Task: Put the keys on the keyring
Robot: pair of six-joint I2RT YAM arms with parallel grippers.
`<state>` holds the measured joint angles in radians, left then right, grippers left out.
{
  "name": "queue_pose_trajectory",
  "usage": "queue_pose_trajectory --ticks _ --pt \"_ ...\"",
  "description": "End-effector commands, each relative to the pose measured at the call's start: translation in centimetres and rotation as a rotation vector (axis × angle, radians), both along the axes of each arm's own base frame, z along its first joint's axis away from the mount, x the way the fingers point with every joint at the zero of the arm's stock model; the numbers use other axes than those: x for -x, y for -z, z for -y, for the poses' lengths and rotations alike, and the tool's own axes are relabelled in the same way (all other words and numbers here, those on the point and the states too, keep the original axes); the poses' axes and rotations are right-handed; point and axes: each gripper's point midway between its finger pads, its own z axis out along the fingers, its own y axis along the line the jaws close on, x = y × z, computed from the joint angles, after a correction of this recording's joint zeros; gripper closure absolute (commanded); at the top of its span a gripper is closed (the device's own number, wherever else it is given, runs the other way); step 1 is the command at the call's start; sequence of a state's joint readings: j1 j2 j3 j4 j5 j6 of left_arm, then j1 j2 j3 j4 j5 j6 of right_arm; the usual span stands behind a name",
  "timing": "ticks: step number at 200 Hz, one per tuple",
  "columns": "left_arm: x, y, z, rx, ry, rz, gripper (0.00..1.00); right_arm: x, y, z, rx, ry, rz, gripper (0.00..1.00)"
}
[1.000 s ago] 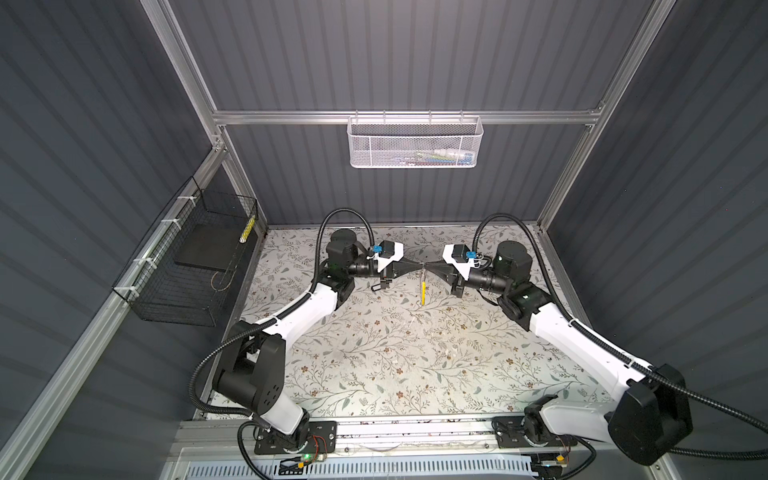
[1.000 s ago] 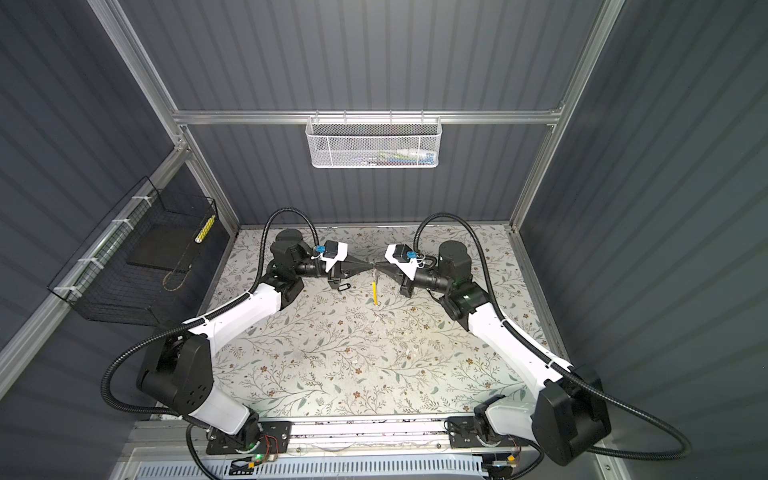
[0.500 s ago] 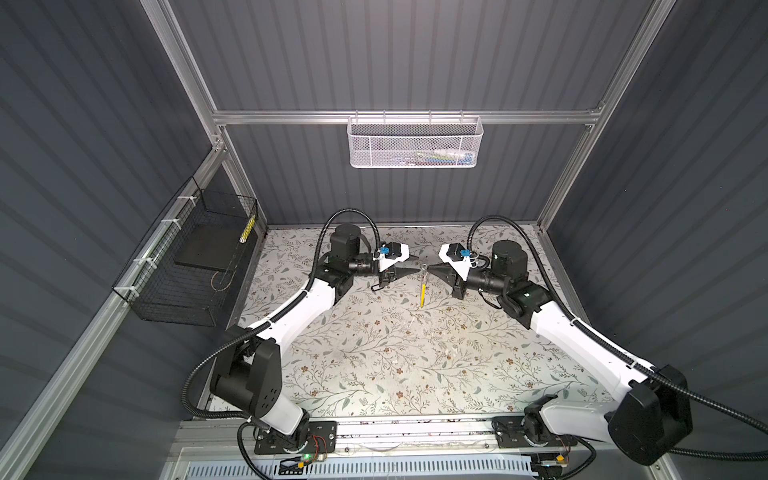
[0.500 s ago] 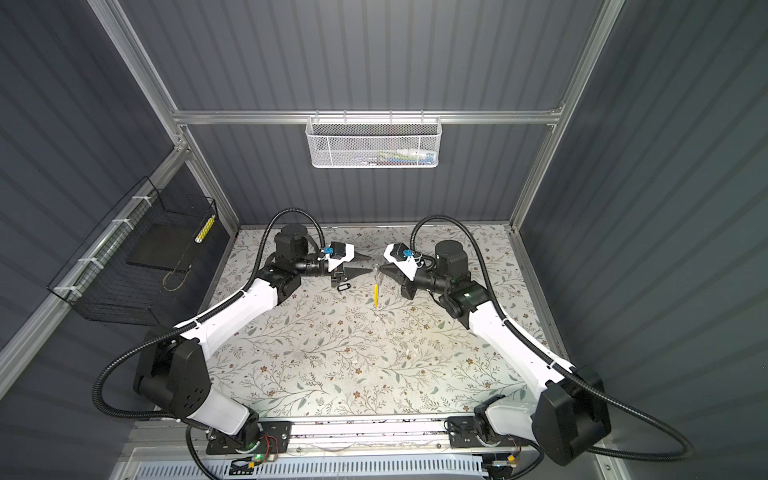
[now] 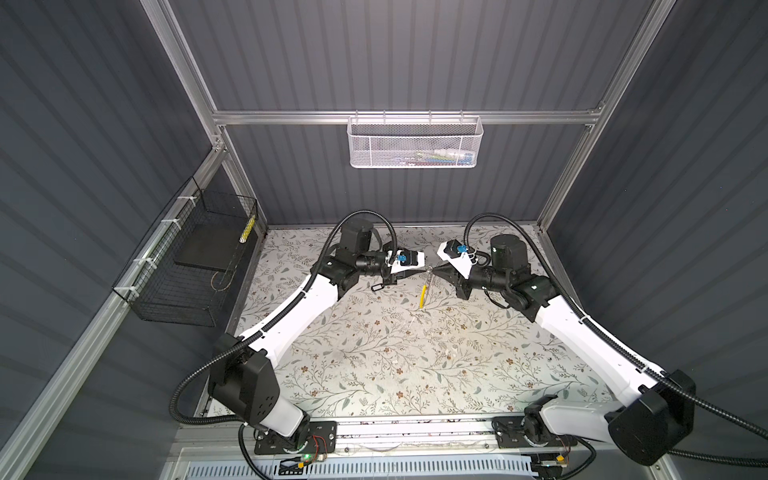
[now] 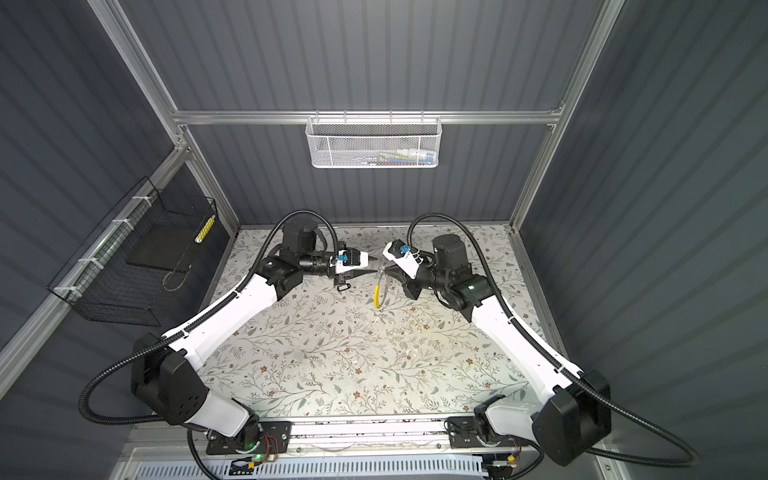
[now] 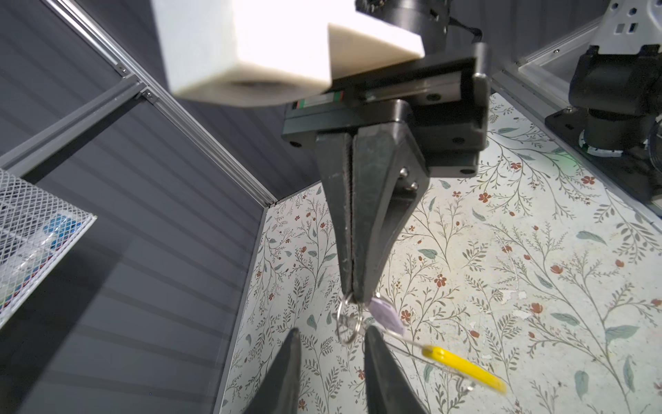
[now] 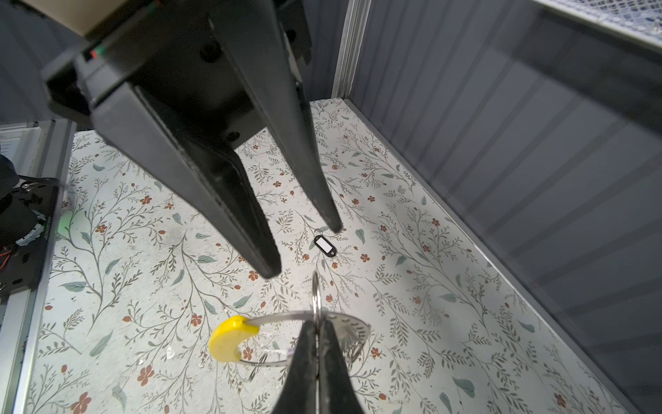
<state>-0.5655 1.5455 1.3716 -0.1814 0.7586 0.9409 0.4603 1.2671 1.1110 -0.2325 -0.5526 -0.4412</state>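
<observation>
Fig.: R gripper (image 7: 354, 295) clamped on keyring (image 8: 283, 317), held clear of table (image 8: 465, 322); lilac-tag key (image 7: 385, 315) hangs at its tips, seemingly threaded | L gripper (image 8: 302, 248) part-open, empty | black tag (image 8: 324, 246) lies on table, unthreaded | next: L needs high pinch at R's tips.

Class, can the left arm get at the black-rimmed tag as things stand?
Probably yes: the left gripper is open and empty, and the black-rimmed tag lies uncovered close by, nothing between them.

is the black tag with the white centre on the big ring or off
Off: the black-rimmed white-centred tag lies on the floral tabletop, apart from the thin grey metal hoop.
</observation>
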Motion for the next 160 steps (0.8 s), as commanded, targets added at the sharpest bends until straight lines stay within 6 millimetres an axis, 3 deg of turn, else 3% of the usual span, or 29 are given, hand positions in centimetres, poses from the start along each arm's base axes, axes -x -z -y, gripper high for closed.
queue_pose_trajectory --ticks 1,8,11,18,101,160 --pt "-0.1 1.4 0.4 -0.067 -0.001 0.010 0.70 0.7 -0.8 -0.2 0.007 -0.017 0.007 1.00" --pt "0.0 1.5 0.5 -0.072 0.001 0.008 0.70 0.7 -0.9 -0.2 0.006 -0.017 0.008 1.00" --pt "-0.2 0.3 0.7 -0.056 0.001 0.030 0.71 0.8 -0.9 -0.2 0.007 -0.018 0.007 1.00" --pt "-0.1 0.1 0.8 -0.058 0.004 0.036 0.72 0.8 -1.0 -0.2 0.007 -0.018 0.008 1.00" --pt "0.4 1.5 0.8 -0.136 0.033 0.018 0.87 0.8 -1.5 -0.4 0.014 -0.016 0.048 1.00" --pt "0.4 2.4 0.8 -0.166 0.046 0.002 0.88 0.5 -1.4 -0.4 0.024 -0.010 0.071 1.00"
